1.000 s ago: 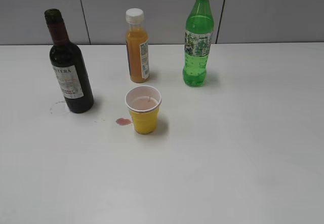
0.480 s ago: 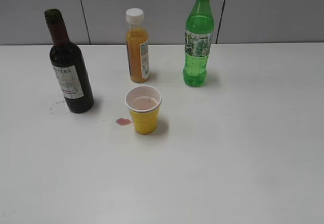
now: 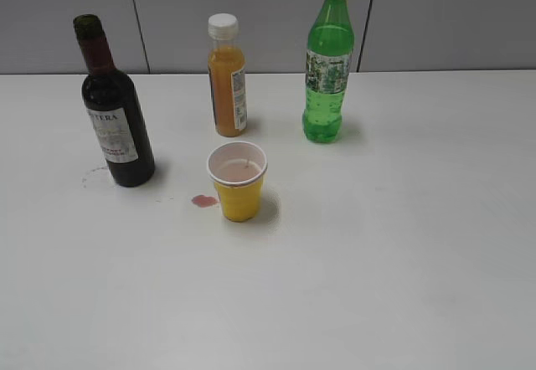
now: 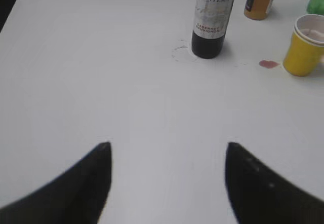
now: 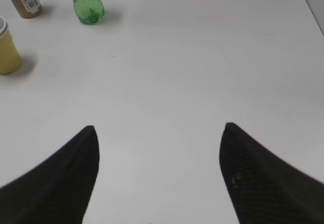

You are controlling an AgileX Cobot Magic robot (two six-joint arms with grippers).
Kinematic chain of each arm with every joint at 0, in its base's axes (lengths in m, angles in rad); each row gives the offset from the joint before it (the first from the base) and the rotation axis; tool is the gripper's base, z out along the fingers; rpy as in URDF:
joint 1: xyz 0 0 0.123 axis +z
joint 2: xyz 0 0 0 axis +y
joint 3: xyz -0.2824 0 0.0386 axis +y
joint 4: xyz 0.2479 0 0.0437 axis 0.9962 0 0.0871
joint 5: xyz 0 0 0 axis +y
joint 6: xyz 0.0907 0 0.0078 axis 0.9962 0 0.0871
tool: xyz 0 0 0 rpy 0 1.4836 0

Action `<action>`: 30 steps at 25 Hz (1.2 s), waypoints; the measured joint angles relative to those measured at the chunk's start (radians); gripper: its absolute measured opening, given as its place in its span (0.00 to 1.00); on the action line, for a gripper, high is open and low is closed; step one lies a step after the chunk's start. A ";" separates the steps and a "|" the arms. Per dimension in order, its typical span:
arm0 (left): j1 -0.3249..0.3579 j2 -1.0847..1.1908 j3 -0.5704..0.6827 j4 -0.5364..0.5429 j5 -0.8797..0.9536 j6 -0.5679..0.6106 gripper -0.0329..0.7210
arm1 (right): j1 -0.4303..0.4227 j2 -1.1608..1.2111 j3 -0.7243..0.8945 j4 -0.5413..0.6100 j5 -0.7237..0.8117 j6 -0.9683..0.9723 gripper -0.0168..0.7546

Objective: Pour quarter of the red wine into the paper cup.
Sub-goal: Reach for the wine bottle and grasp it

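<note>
Exterior view: red wine upright near desk far-left corner, paper cup mid-desk, pinkish liquid inside, small spill beside. Left claw and right claw wide apart, empty, well back. Pour not begun; next: left claw grasps bottle.

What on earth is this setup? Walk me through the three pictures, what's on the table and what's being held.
It is a two-armed robot. One camera faces the white table; the others sit on each wrist. The dark prongs are the left gripper and right gripper, both open and holding nothing. On the table stand a red wine bottle, an orange juice bottle, a green soda bottle and a yellow paper cup with pinkish liquid inside. A small red spill lies beside the cup.
</note>
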 joint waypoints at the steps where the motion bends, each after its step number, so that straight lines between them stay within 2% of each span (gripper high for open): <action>1: 0.000 0.000 0.000 -0.004 -0.001 0.000 0.74 | 0.000 0.000 0.000 0.000 0.000 0.000 0.75; 2: 0.000 0.000 0.000 -0.005 -0.001 0.000 0.83 | 0.000 0.000 0.000 0.000 0.000 0.000 0.75; 3: 0.000 0.000 0.000 -0.006 -0.005 0.000 0.87 | 0.000 0.000 0.000 0.000 0.000 0.000 0.75; 7: -0.001 0.001 -0.016 -0.009 -0.126 0.006 0.94 | 0.000 0.000 0.000 0.000 0.000 0.000 0.75; 11: -0.001 0.081 -0.019 -0.014 -0.365 0.015 0.95 | 0.000 0.000 0.000 0.000 0.000 0.000 0.75; 20: -0.001 0.419 -0.019 -0.015 -0.838 0.026 0.93 | 0.000 0.000 0.000 0.000 0.000 0.000 0.75; 30: -0.001 0.806 0.007 -0.007 -1.286 0.027 0.89 | 0.000 0.000 0.000 0.000 0.000 0.000 0.75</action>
